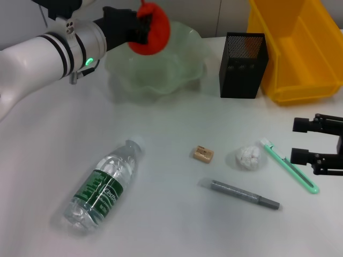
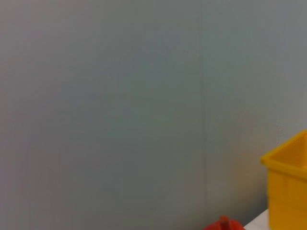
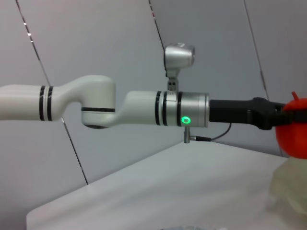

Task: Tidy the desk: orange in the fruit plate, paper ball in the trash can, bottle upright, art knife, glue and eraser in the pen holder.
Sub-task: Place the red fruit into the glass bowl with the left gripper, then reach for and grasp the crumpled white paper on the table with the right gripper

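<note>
— Holding the orange (image 1: 151,29), the left gripper (image 1: 143,28) sits at the upper left of the head view, fingers closed on the fruit just above the fruit plate (image 1: 182,72).

— What lies around it?

— The black mesh pen holder (image 1: 242,65) stands right of the plate, touching the yellow bin (image 1: 300,48) at the upper right. Lower down, the bottle (image 1: 103,186) lies on its side at lower left; the eraser (image 1: 203,154), paper ball (image 1: 248,157), green art knife (image 1: 289,166) and grey glue (image 1: 244,194) are spread at centre right.

— And the other arm?

— The right gripper (image 1: 316,141) rests at the right edge, fingers apart, just beside the knife and partly cut off.

— Anything hard to see?

— The left fingers partly hide the orange; the bin runs out of frame.
</note>
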Motion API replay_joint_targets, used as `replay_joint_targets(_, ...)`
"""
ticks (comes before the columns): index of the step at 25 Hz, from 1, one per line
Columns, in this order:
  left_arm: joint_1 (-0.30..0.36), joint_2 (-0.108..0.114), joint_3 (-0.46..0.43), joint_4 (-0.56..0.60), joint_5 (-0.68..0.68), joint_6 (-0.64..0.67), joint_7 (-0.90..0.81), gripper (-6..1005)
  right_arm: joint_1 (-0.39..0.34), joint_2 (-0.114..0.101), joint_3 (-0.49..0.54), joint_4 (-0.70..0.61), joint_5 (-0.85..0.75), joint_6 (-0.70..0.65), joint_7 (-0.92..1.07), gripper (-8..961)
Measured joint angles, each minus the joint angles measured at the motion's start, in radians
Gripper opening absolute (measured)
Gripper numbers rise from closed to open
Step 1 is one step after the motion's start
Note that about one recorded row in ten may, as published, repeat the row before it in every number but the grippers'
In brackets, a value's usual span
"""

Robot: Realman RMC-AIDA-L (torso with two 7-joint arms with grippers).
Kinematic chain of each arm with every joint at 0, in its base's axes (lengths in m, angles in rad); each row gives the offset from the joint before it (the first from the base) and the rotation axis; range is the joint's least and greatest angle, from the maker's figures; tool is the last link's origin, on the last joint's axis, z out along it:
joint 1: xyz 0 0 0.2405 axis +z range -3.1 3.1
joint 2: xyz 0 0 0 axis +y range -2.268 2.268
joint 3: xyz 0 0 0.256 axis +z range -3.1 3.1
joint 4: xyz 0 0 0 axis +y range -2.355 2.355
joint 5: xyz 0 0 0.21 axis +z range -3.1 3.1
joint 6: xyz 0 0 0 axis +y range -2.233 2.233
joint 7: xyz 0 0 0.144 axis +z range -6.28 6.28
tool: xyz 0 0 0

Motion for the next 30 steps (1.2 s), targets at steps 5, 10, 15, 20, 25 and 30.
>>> replay_joint_targets(5, -0.001, 0.000, -0.001, -0.011, 0.000, -0.037, 0.004, 140, 0.024, 0.000, -0.002, 0.018, 0.000, 0.011, -0.007, 778)
replay_joint_targets(10, 0.002, 0.000, 0.007, -0.006, -0.001, -0.039, 0.004, 177, 0.035, 0.000, -0.002, 0.023, -0.002, 0.013, -0.007, 778)
replay_joint_targets(15, 0.001, 0.000, 0.008, -0.005, -0.001, -0.035, 0.004, 215, 0.042, 0.000, -0.002, 0.034, -0.005, 0.014, -0.007, 779)
replay_joint_targets(20, 0.001, 0.000, 0.007, -0.004, -0.001, -0.031, 0.004, 339, 0.049, 0.000, -0.002, 0.038, -0.008, 0.016, -0.007, 777)
replay_joint_targets(25, 0.004, 0.000, 0.008, -0.003, 0.000, -0.027, 0.004, 478, 0.052, 0.000, -0.001, 0.039, -0.008, 0.023, -0.007, 778)
replay_joint_targets(30, 0.031, 0.004, 0.002, 0.011, 0.010, 0.121, 0.004, 680, 0.054, -0.001, -0.002, 0.038, -0.009, 0.025, -0.005, 778)
